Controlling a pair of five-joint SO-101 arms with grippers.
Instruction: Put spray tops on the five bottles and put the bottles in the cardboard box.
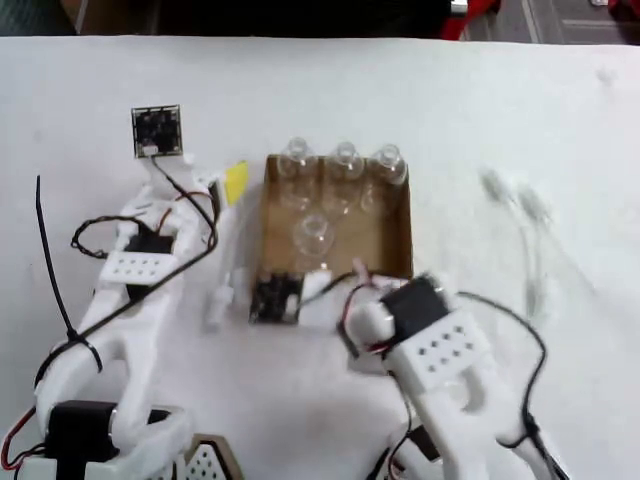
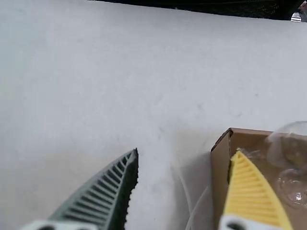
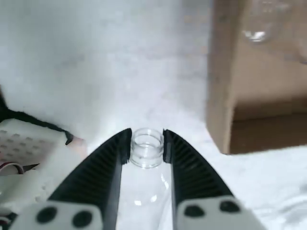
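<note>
**Fifth bottle gripped at the neck, beside the box**

On the bench (image 1: 450, 100), the cardboard box (image 1: 409, 225) holds four clear bottles (image 1: 345, 160). My left end effector (image 2: 184, 165) hangs with its fingers apart just outside the box's corner. My right end effector (image 3: 147, 134) is clamped on the neck of the last bottle (image 3: 146, 151), beside the box, its mouth uncapped. I judge the bottle light, thin-walled and slick. The stiff neck ring is the safe hold, as the body could dent or slip.

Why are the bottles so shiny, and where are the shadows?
High view: light glints off the clear bottles in the cardboard box. Right wrist view: a bright spot sits on the bottle between the fingers. Left wrist view: a soft shadow lies on the table beside the box.
</note>
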